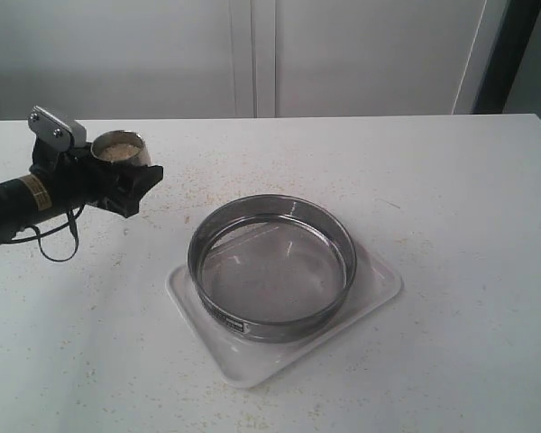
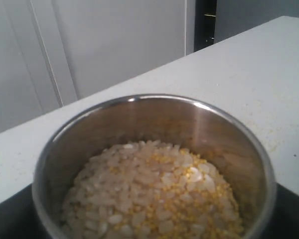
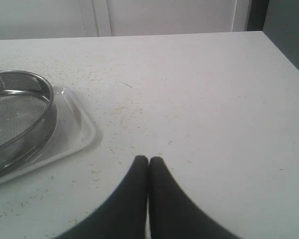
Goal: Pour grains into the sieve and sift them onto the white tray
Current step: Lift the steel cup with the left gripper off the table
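Left tool [image 1: 122, 176] holds a cup [image 1: 119, 149] of grains [image 2: 149, 189]; pour not yet begun.
Left tool is spread wide and clamped round the upright cup, well left of the sieve [image 1: 270, 200]. The grains, pale kernels mixed with yellow meal, are mostly in the cup. Right tool [image 3: 148, 164] is pressed together, empty, low over the counter [image 1: 451, 198] right of the tray [image 1: 379, 280]. Sieve sits on the tray, mesh bare. Step, likely: bringing the cup to the sieve. Next move calls for the cup over the sieve's middle, then a slow tip inside the rim. Count: one cup, one sieve, one tray, two tools.
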Motion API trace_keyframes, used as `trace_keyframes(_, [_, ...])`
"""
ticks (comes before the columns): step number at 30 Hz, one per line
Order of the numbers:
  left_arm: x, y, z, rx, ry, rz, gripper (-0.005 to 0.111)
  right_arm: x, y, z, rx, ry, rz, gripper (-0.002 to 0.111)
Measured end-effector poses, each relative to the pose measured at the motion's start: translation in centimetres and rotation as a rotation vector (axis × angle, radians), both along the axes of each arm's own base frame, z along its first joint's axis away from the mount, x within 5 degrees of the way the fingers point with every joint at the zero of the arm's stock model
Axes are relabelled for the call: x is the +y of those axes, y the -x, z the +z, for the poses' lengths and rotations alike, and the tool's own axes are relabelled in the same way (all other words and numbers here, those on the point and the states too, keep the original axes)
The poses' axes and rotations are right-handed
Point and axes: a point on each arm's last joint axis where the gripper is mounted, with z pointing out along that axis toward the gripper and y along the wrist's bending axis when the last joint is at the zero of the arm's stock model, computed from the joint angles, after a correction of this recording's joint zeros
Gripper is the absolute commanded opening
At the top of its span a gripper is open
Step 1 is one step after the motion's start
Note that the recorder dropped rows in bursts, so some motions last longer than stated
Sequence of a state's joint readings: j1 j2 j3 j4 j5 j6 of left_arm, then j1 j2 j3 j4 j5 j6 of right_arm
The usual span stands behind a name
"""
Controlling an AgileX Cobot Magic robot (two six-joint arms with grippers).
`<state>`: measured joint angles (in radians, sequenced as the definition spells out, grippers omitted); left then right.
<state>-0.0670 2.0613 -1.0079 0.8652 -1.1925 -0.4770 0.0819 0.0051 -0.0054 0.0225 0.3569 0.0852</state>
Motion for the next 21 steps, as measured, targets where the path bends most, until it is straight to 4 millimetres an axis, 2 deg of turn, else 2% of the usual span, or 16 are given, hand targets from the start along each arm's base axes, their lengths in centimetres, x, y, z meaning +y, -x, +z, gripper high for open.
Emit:
trace_keyframes(6, [-0.2, 0.7, 2.7, -0.061, -0.014, -0.043, 0.0, 0.0, 0.0, 0.0, 0.0, 0.0, 0.0, 0.0])
trace_keyframes(10, [-0.3, 1.7, 3.7, -0.059, -0.003, -0.055, 0.0, 0.0, 0.0, 0.0, 0.0, 0.0, 0.0, 0.0])
trace_keyframes(21, [-0.1, 5.6, 3.7, 0.008, -0.011, -0.063, 0.0, 0.0, 0.0, 0.0, 0.0, 0.0, 0.0, 0.0])
